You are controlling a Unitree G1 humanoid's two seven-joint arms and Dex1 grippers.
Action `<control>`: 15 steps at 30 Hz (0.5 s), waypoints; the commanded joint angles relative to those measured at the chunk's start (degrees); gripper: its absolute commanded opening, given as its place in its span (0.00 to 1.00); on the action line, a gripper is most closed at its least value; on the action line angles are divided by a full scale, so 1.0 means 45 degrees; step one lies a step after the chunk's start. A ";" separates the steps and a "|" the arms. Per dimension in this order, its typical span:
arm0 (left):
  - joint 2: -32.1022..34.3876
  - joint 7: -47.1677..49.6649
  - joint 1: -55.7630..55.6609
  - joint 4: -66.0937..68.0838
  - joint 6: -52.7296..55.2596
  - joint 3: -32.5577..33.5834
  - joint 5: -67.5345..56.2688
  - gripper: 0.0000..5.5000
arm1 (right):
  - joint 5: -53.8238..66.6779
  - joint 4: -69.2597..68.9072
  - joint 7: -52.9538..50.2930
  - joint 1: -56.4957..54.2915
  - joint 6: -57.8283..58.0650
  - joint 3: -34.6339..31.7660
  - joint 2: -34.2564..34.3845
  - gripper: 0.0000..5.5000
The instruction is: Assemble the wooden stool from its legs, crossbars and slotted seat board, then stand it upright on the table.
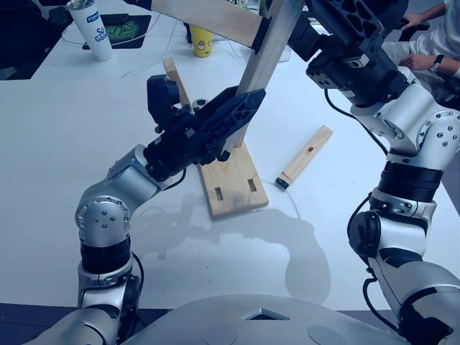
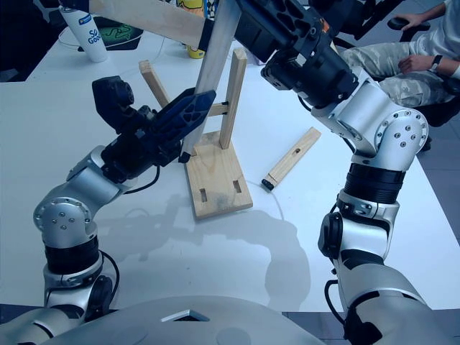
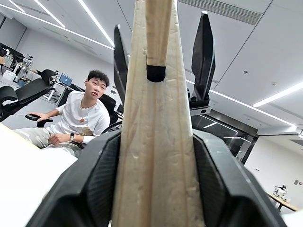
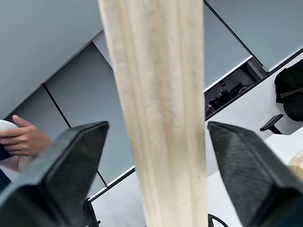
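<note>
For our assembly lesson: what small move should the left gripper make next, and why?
Probably straighten the leg and press its lower end down into the board: the left gripper holds it tilted, its lower end at the board.

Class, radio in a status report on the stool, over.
Left gripper shut on tilted leg; right gripper higher up it. Seat board flat, two joined legs upright on it. Loose bar lies clear.

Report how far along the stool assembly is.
Done: two joined legs stand on the seat board. In hand: left gripper clamps a third leg, right gripper at its upper end. Left: two slots empty, a loose piece beside the board, stool not upright.
</note>
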 commanded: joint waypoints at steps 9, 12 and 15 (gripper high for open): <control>0.0135 -0.0116 0.0231 0.0095 0.0181 -0.0242 -0.0092 0.38 | -0.0456 -0.0500 0.0580 -0.0090 -0.0169 0.0364 -0.0334 0.39; 0.0318 -0.0238 0.0245 0.0151 0.0188 -0.0200 0.0048 0.38 | -0.0977 -0.0537 0.1001 -0.0134 -0.0135 0.0422 -0.0516 0.39; 0.0524 -0.0358 0.0270 0.0235 0.0109 -0.0031 0.0225 0.38 | -0.1579 -0.0557 0.1537 -0.0142 -0.0087 0.0441 -0.0828 0.38</control>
